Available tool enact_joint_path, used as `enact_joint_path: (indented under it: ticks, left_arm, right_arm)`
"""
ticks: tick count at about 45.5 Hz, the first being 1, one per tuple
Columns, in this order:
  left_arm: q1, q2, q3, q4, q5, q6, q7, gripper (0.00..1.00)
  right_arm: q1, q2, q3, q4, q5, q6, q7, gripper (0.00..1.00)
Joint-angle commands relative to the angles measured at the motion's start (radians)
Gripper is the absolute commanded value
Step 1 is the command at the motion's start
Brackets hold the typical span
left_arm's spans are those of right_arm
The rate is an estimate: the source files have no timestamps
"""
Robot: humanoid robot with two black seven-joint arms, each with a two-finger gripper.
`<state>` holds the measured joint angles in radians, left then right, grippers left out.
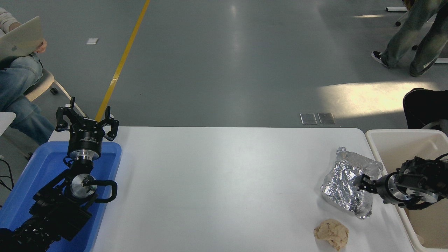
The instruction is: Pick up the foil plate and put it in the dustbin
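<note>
We see the crinkled silver foil plate (346, 182) lying on the white worktop (217, 185) near its right edge, just beside the large cream plastic dustbin (392, 138). The right claw (359, 182) reaches over the plate's right side — whether it grips, we cannot tell. The left claw (85, 120) is spread open above a blue plastic tray (42, 164).

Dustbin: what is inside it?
The dustbin shows bare cream walls and a brownish patch low inside; no foil plate. The right hand and arm cover part of it.
</note>
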<state>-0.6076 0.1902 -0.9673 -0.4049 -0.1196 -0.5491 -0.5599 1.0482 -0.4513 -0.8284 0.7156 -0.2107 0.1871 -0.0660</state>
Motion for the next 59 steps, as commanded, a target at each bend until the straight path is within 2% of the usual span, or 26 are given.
enact_joint_path:
  ticks: [1,3,5,6,8,9,37,47,49,59]
  left_arm:
    - [-0.001,0.0,0.001,0.0,0.0,0.0,0.0,0.99]
    - [-0.001,0.0,0.001,0.0,0.0,0.0,0.0,0.99]
    - [-0.001,0.0,0.001,0.0,0.001,0.0,0.0,0.99]
    - [-0.001,0.0,0.001,0.0,0.002,0.0,0.0,0.99]
    - [-0.001,0.0,0.001,0.0,0.002,0.0,0.0,0.99]
    - [-0.001,0.0,0.001,0.0,0.002,0.0,0.0,0.99]
    - [-0.001,0.0,0.001,0.0,0.002,0.0,0.0,0.99]
    - [0.0,0.0,0.001,0.0,0.002,0.001,0.002,0.99]
    - [0.0,0.0,0.001,0.0,0.002,0.0,0.0,0.99]
    - [0.0,0.002,0.001,0.0,0.003,0.0,0.002,0.99]
  right_arm:
    - [-0.033,0.028,0.026,-0.036,-0.055,-0.014,0.0,0.7]
    - [-0.037,0.034,0.026,-0.045,-0.067,-0.014,0.0,0.62]
    - [-0.045,0.042,0.026,-0.051,-0.079,-0.014,0.0,0.47]
    - [-0.046,0.043,0.026,-0.051,-0.087,-0.012,0.0,0.37]
    - [-0.046,0.045,0.026,-0.057,-0.101,-0.003,0.0,0.1]
    - [-0.046,0.046,0.026,-0.057,-0.107,0.002,0.0,0.0]
    - [0.029,0.03,0.029,-0.018,-0.107,0.008,0.005,0.0]
    - [0.211,-0.125,0.009,0.231,-0.118,0.015,0.002,0.0]
    - [0.303,-0.193,-0.027,0.343,-0.118,0.015,0.002,0.0]
    - [0.605,-0.332,-0.193,0.6,-0.125,0.057,0.002,0.0]
